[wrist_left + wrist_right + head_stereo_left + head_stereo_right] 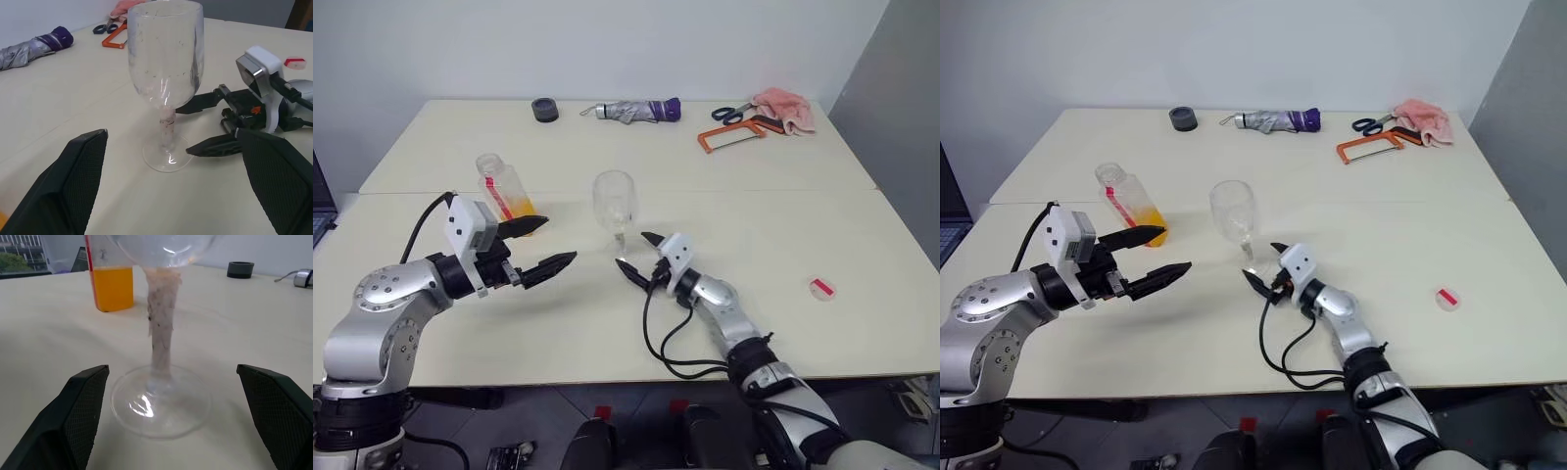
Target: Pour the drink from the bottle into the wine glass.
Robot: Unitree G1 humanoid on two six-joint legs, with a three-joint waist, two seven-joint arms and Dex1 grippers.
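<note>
From the head views, the pour looks not yet begun: the wine glass (615, 200) stands upright and empty in the middle of the cream table (862, 235), and the bottle (500, 189) stands by itself off to the robot's left with its cap off and the orange drink (522, 206) filling only its lower part. A small red-and-white cap (821, 288) lies well apart on the right side. The left gripper (546, 245) hangs level just in front of the bottle, fingers spread wide with nothing between them, pointing across toward the glass. The right gripper (639, 254) sits low by the table just beside the glass foot, fingers also parted and empty.

In the left wrist view the glass (165, 58) stands ahead between the wide black fingers (73, 183), bowl dry, with the right gripper (208, 122) at its foot on the far side.

In the right wrist view the stem (161, 323) and foot rise straight ahead, between the parted fingers (274, 406) but untouched, with the bottle (113, 284) beyond.

So the bottle is open, and gripping, lifting and tipping it all seem left to do.
</note>
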